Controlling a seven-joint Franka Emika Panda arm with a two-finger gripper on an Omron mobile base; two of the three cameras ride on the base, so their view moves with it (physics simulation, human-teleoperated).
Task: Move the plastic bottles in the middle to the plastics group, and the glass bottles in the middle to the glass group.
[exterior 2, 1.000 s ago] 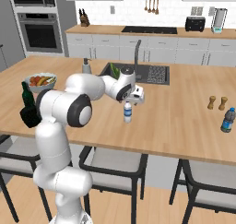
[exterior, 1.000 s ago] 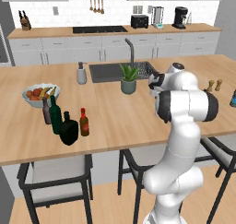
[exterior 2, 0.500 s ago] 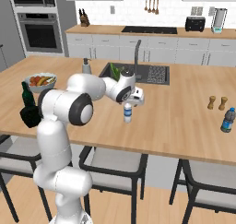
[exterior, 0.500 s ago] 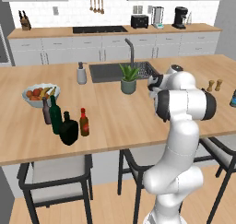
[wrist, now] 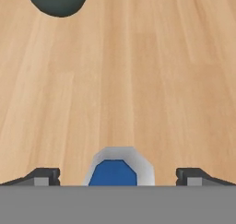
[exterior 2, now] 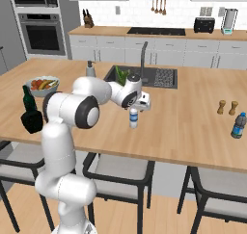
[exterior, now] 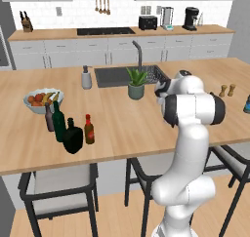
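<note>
I see a small clear plastic bottle (exterior 2: 133,118) w/ blue cap standing upright mid-desk, near the front edge. My claw (exterior 2: 143,104) hangs just above it, fingers spread wide, nothing held; in hand view the blue cap (wrist: 113,173) sits between the two tips (wrist: 44,176). Far left on the desk (exterior: 127,119): squat blackish bottle (exterior: 72,137) and red-capped brown bottle (exterior: 89,129) beside the green wine bottle (exterior: 58,121) and grey-brown bottle (exterior: 49,117). Another blue-capped bottle (exterior 2: 237,125) stands far right.
</note>
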